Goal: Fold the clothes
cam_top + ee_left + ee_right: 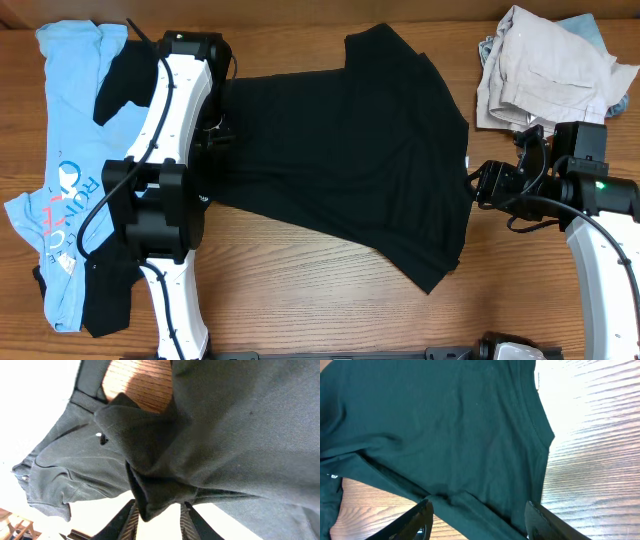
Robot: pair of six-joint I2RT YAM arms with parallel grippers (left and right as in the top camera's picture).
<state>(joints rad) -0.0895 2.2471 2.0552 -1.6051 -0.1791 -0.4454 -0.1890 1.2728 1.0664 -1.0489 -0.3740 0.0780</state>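
Note:
A large black T-shirt (350,160) lies spread across the middle of the table, with a small white tag (467,161) at its right edge. My left gripper (217,140) is at the shirt's left edge. In the left wrist view a bunched fold of the black fabric (150,495) fills the gap at the tips of the left gripper (159,516), and creases spread out from there. My right gripper (479,185) is at the shirt's right edge. Its jaws are part open above a hemmed strip of the shirt (480,510) that rests on the wood.
A light-blue printed tee (70,150) lies at the far left, partly under the left arm, with a dark garment (105,300) at its lower end. A pile of pale beige and blue clothes (545,65) sits at the back right. Bare wood (330,290) shows along the front.

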